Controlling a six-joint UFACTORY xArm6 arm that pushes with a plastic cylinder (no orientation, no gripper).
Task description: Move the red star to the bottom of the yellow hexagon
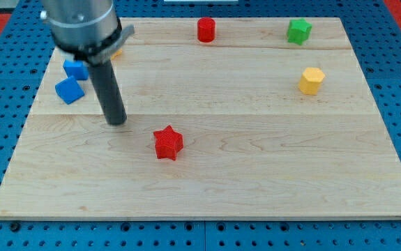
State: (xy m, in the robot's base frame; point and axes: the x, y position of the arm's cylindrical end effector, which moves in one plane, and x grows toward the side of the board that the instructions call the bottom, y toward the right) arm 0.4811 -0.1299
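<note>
The red star [168, 142] lies on the wooden board, a little left of the middle and toward the view's bottom. The yellow hexagon [312, 80] sits far off at the view's right, in the upper half. My tip [117, 121] rests on the board to the upper left of the red star, a short gap away and not touching it. The rod rises from the tip to the arm's grey body at the view's top left.
Two blue blocks [70, 90] [76, 68] sit at the left edge, left of the rod. A red cylinder [206, 30] and a green star [298, 31] stand along the top edge. An orange block [116, 50] is mostly hidden behind the arm.
</note>
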